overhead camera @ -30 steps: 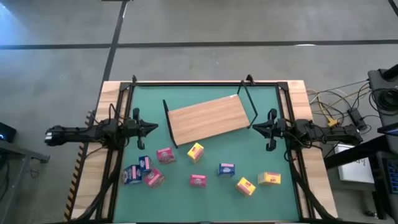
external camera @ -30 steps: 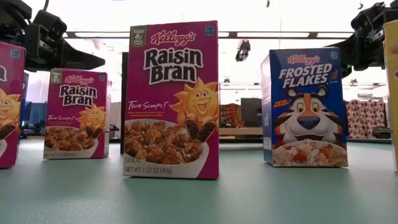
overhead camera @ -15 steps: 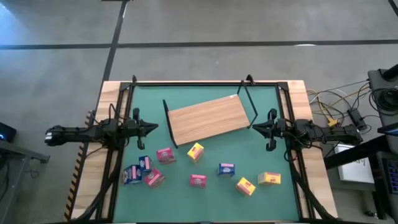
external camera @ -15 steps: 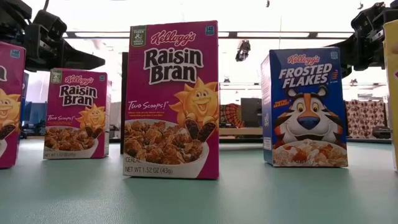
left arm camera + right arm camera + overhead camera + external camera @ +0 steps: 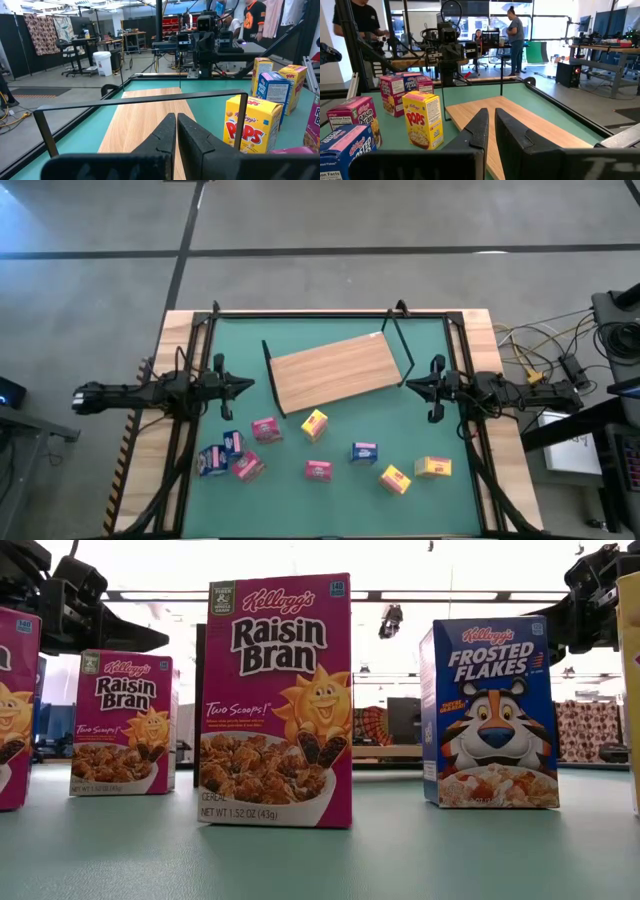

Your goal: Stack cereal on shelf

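The left claw (image 5: pixel 248 386) hung clenched and empty over the left edge of the green surface (image 5: pixel 340 500), its fingers (image 5: pixel 162 137) pressed together and aimed across toward the shelf (image 5: pixel 334 372). The right claw (image 5: pixel 408 384) sat opposite at the right edge, likewise pinched shut on nothing, close to the shelf's right-hand wire frame (image 5: pixel 402 345). Between them the shelf lay flat and slightly skewed on the surface, its other wire frame (image 5: pixel 272 380) at its left end. The cereal was scattered on the surface nearer the camera side than the shelf, none of it on the board: a yellow box (image 5: pixel 314 424) just below the shelf's lower edge, a pink box (image 5: pixel 265 429) beside it, a cluster of blue boxes (image 5: pixel 218 454) and another pink box (image 5: pixel 247 468) toward the left, then a third pink box (image 5: pixel 318 470), a lone blue box (image 5: pixel 364 452) and two yellow boxes (image 5: pixel 413 473) toward the right. People (image 5: pixel 514 35) stood in the room beyond.
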Available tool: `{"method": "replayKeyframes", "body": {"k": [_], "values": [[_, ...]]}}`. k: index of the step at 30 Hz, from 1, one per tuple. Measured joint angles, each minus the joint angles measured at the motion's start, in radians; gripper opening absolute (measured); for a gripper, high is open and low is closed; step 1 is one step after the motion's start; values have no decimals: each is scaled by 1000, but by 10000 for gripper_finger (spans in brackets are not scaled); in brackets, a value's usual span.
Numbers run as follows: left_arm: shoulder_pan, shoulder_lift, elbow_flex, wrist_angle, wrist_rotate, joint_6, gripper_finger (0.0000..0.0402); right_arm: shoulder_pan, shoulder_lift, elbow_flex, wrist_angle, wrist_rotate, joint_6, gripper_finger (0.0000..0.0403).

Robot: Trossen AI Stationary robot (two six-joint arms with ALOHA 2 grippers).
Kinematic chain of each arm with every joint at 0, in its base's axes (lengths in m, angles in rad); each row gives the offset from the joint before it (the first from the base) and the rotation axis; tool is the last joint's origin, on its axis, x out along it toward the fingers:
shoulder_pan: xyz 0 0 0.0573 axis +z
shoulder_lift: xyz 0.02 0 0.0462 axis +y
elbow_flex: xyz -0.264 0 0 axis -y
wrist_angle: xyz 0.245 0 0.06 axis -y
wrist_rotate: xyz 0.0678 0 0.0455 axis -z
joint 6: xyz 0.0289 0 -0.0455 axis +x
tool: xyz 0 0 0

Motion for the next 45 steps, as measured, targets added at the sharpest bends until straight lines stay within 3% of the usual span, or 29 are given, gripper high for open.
{"method": "replayKeyframes", "body": {"k": [11, 17, 20, 22, 25, 28, 31, 38, 41, 45], "values": [[0, 0, 0, 0, 0, 0, 0, 0, 0, 0, 0, 1, -41, 22], [0, 0, 0, 20, -3, 12, 0, 0, 1, 0, 67, 7, 54, 22], [0, 0, 0, 139, -8, -7, 0, 0, 1, 0, 173, 9, 222, 22], [-1, 0, 1, 226, 2, -117, 0, 0, 8, 0, 216, 11, 273, 22], [0, 2, 1, 394, 4, -255, 0, 0, 38, 0, 259, 11, 290, 22], [-1, 10, 2, 549, 24, -269, 0, 0, 91, 0, 335, 26, 297, 22], [-1, 38, 14, 602, 79, -263, 0, -2, 151, 10, 415, 30, 297, 22], [-1, 197, 196, 482, 68, -334, 0, -3, 294, 178, 310, 151, 288, 22], [-2, 259, 329, 279, 67, -406, 0, -3, 340, 246, 221, 213, 289, 22], [-3, 363, 512, -93, 40, -543, 0, -3, 379, 306, 165, 220, 289, 22]]}}
